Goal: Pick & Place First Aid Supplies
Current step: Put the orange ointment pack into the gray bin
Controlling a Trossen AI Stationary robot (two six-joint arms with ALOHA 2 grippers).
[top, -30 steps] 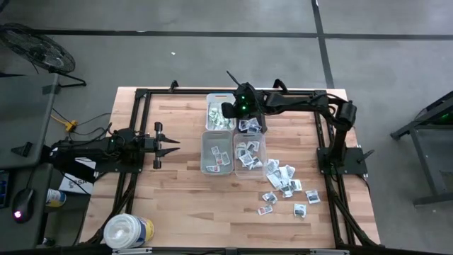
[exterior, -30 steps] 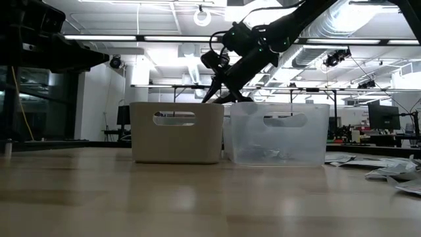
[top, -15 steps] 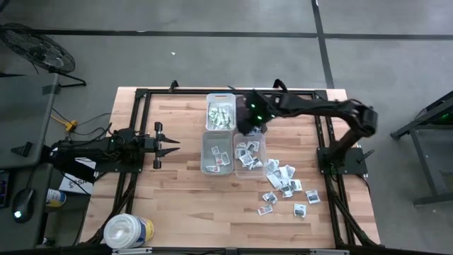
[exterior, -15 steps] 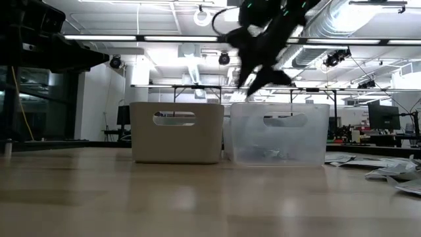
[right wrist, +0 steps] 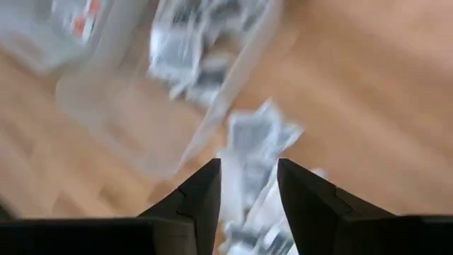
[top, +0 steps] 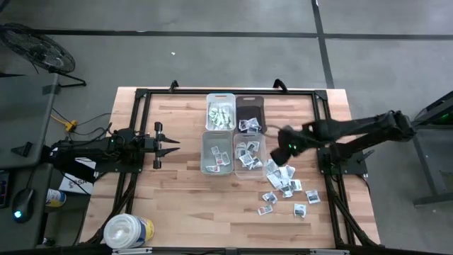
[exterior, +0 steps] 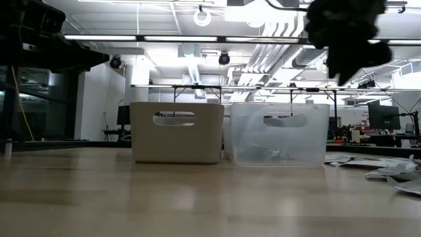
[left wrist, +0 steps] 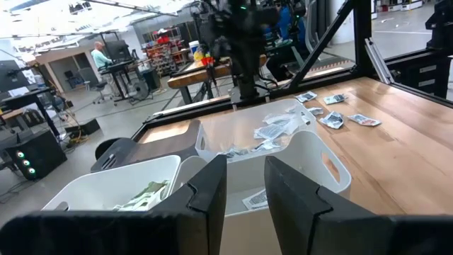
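High view: right gripper point(top: 282, 147) hangs above the table just beside the clear bin point(top: 249, 154) of packets, at the near edge of the loose first aid packets point(top: 287, 185) scattered on the wood. Right wrist view shows its two dark fingers point(right wrist: 200, 193) parted by a narrow gap with nothing between them; several white packets lie directly below and ahead of the tips, and the clear bin's corner sits just to one side. Three more bins stand beyond that one from the gripper: an opaque pale bin point(top: 216, 152), a white bin point(top: 220, 111) and a dark bin point(top: 249, 112), all with packets inside. Left gripper point(top: 168, 146) waits well apart, fingers slightly parted and empty.
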